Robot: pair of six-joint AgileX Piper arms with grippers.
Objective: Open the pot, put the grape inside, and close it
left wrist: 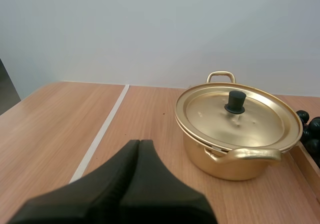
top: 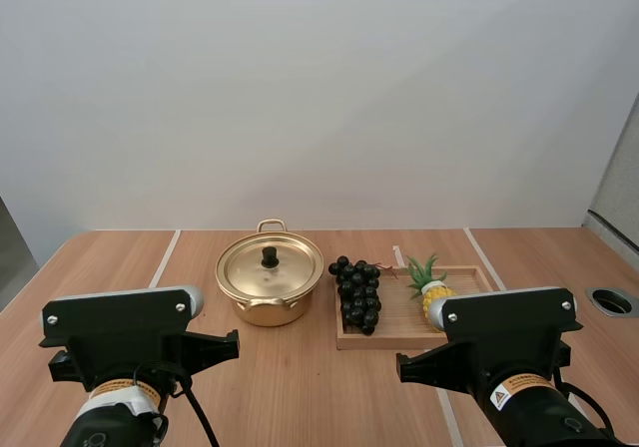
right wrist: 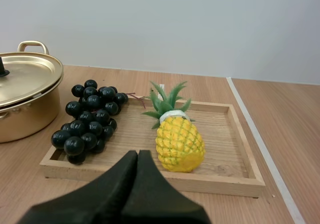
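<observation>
A gold pot (top: 270,287) (left wrist: 235,144) (right wrist: 22,101) stands mid-table with its lid (top: 270,269) (left wrist: 239,115) on, a black knob on top. A bunch of dark grapes (top: 358,292) (right wrist: 90,119) lies at the left end of a wooden tray (top: 399,339) (right wrist: 235,176), just right of the pot. My left gripper (left wrist: 139,143) is shut on nothing, short of the pot and to its left. My right gripper (right wrist: 137,154) is shut on nothing too, in front of the tray's near rim. Both arms sit at the table's near edge.
A small toy pineapple (top: 429,292) (right wrist: 177,139) lies in the tray beside the grapes. White tape lines (top: 164,257) run across the wooden table. A round cable hole (top: 611,301) is at the far right edge.
</observation>
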